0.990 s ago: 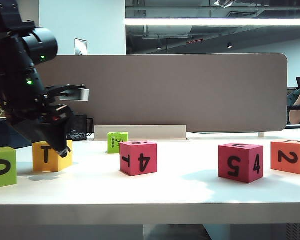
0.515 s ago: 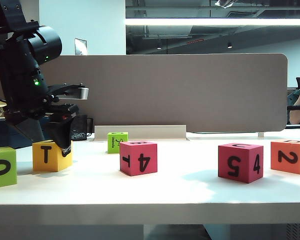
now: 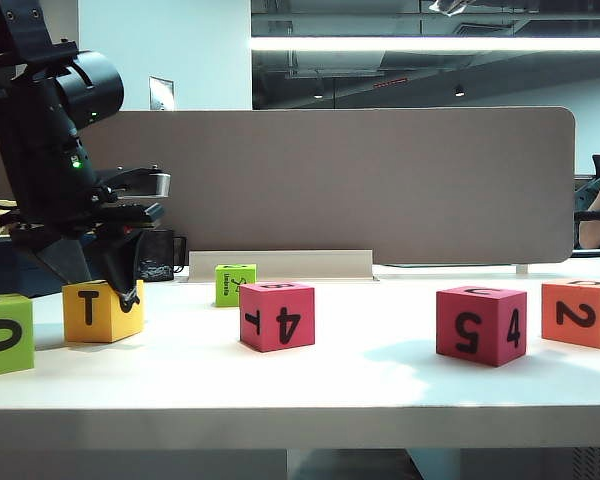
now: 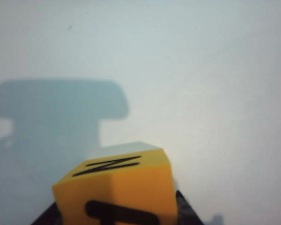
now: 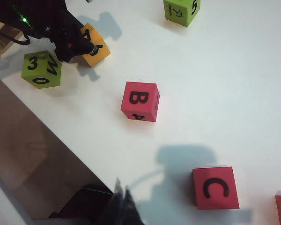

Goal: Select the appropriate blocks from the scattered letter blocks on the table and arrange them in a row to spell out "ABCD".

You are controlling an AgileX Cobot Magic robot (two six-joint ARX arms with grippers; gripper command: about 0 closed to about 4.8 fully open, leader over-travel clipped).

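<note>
I judge the step in hand to be the pick-up of the first block. My left claw (image 3: pixel 105 290) is down over the yellow block (image 3: pixel 102 311) at the left end of the desk (image 3: pixel 380 375), one dark finger lying against the block's right front corner in the exterior view. In the left wrist view the yellow block (image 4: pixel 117 190) sits right between the dark finger tips that show at each lower side. The jaws stand about half open around it; I cannot tell whether they are pressing its sides yet.

The next move, I judge, calls for a firm squeeze, a lift, then carrying it toward the middle to begin the row.

My right claw (image 5: pixel 122 206) hangs well apart from everything, above the near edge of the desk, and its fingers look drawn together, holding nothing. Below it lie the magenta block with B on top (image 5: pixel 140 101) and the magenta block with C on top (image 5: pixel 216 187). The orange block (image 3: pixel 581 312) sits at the far right, and two lime-green blocks, one marked 0 (image 3: pixel 5 333) and a smaller one (image 3: pixel 234 284), are not needed.
</note>
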